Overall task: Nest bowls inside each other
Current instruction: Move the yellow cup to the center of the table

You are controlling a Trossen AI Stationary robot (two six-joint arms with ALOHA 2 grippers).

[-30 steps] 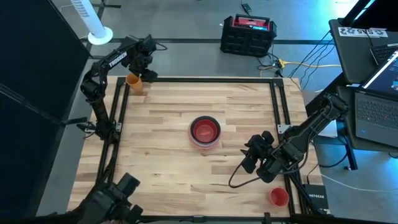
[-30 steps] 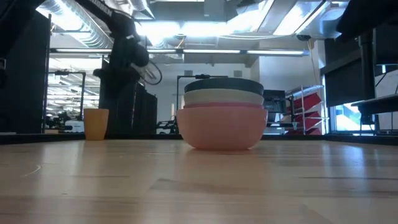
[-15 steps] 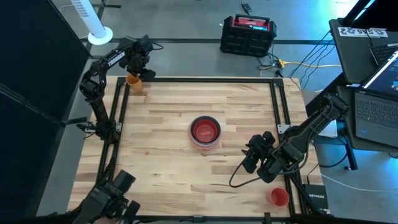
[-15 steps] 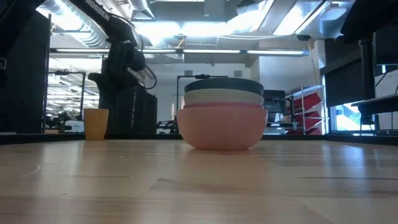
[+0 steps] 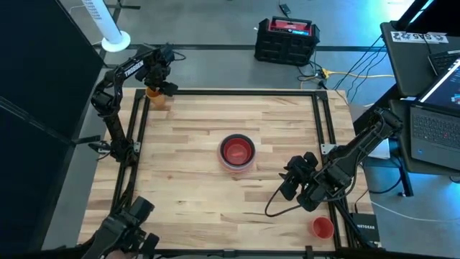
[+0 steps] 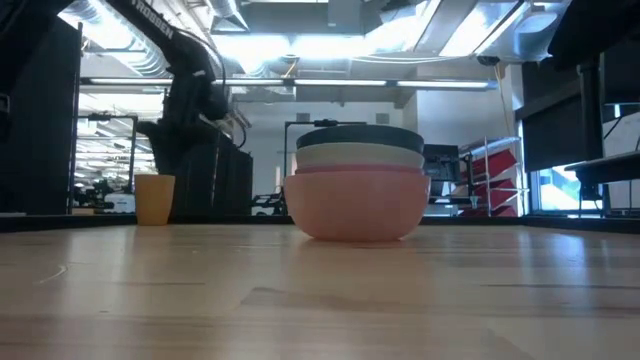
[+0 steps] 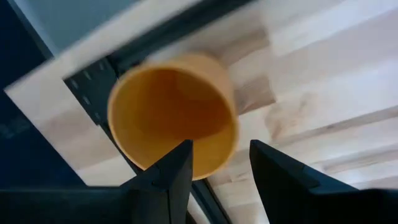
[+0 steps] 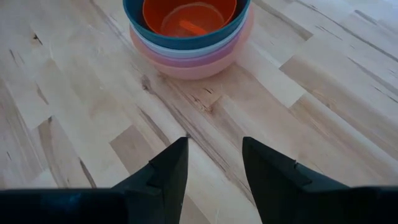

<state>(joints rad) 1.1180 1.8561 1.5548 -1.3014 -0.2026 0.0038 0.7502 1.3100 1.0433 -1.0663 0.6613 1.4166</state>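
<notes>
The left end effector [image 7: 219,163] hangs over the far left corner of the desk [image 5: 194,180], its two dark fingers [image 7: 177,168] spread apart and holding nothing. Directly below it stands a small orange cup [image 7: 172,118], upright and open-mouthed, just beside the black frame rail at that corner. The fingers straddle the cup's rim.

Near the right edge, toward the front, the right end effector [image 8: 214,163] hovers well above the desk with its fingers [image 8: 166,168] also spread and empty, pointed at the stack of bowls [image 8: 186,34] at the desk's middle. The stack sits well apart from both arms. From the side, a pink bowl [image 6: 357,203] forms the base, with a white bowl [image 6: 360,155] and a dark blue bowl [image 6: 360,135] nested above it; from above, a red bowl [image 5: 236,150] lies innermost.

A small red cup [image 5: 321,227] stands by the front right corner, just beside the right arm.
</notes>
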